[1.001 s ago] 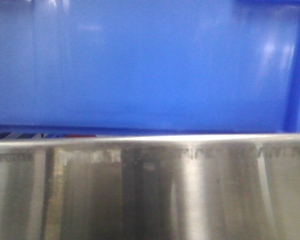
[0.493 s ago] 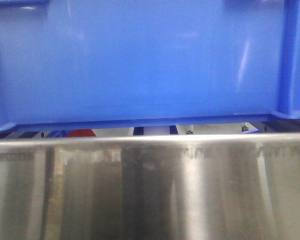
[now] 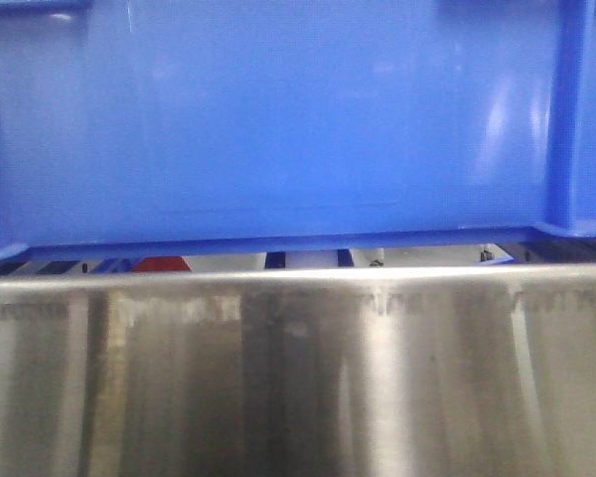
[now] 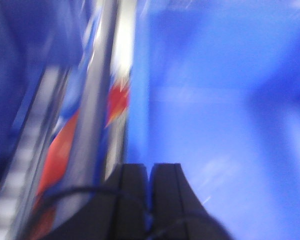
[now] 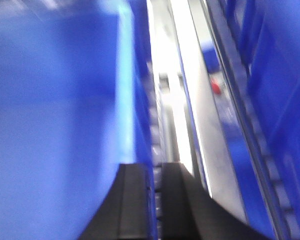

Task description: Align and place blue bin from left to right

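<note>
Across the front view, the blue bin (image 3: 278, 119) filled the whole upper part, its smooth side wall facing the camera, a raised rib near the right corner and its lower edge hanging just above a steel rail (image 3: 298, 278). Through the thin gap between them showed a red object (image 3: 159, 264) and some dark-blue bits, too small to identify. A second earlier the wall had sat lower and blurred, reaching nearly down to the rail; half a second earlier the gap had already opened, and since then the bin had barely shifted.

On the left wrist view, heavily blurred, the left end effector (image 4: 149, 175) had its two black fingers nearly pressed together over the bin's thin wall edge, blue plastic on the right, a metal bar (image 4: 97, 100) and red streaks on the left. The right end effector (image 5: 155, 175) likewise pinched the bin's wall edge, with the blue wall on its left and a bright metal rail (image 5: 190, 100) and darker blue bins (image 5: 275, 75) on its right.
</note>
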Motion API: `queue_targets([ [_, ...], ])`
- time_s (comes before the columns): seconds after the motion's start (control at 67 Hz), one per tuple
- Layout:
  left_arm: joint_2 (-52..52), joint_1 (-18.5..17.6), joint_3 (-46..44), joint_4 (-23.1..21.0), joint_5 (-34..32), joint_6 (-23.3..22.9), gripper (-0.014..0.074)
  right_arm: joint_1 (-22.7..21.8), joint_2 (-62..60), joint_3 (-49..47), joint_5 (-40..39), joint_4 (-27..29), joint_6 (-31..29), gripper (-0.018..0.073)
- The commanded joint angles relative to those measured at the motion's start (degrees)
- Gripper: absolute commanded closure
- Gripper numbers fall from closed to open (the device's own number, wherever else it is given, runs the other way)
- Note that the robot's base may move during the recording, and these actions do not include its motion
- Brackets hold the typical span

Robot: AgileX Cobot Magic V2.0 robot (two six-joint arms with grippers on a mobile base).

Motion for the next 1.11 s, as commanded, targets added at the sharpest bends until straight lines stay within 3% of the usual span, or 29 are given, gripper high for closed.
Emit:
queue_targets([
  [0.0,-2.0,-0.4,-0.9,-0.6,-1.9,0.0,0.0707,0.0,-2.0,-0.6,-1.7,-0.7,-1.0,0.0626],
  [0.149,-5.4,-0.4,-1.7,-4.6,-2.5,0.1,0.0707,0.0,-4.6,-0.4,-1.4,-0.7,-4.5,0.0628],
  [0.284,-10.1,-0.4,3.1,-4.6,-9.6,0.2,0.0707,0.0,-7.8,-0.4,-3.3,-0.7,-7.1,0.0629],
  [0.448,-18.3,-0.4,17.0,-6.5,-25.1,0.2,0.0707,0.0,-12.3,2.8,-10.0,-0.7,-11.0,0.0629],
  [0.612,-27.8,-0.4,32.7,-6.7,-44.7,0.2,0.0707,0.0,-19.6,15.3,-21.4,-0.7,-13.8,0.0629],
  [0.702,-32.5,-0.4,39.4,-3.5,-52.0,0.2,0.0707,0.0,-24.2,21.5,-30.2,-0.7,-14.5,0.0629],
  [0.851,-39.0,-0.4,46.2,2.8,-56.0,0.2,0.0707,0.0,-30.0,29.9,-38.0,-0.9,-16.2,0.0629],
  [1.09,-47.5,-0.4,49.7,5.6,-54.8,0.2,0.0707,0.0,-40.0,39.1,-40.7,-0.9,-17.4,0.0629],
])
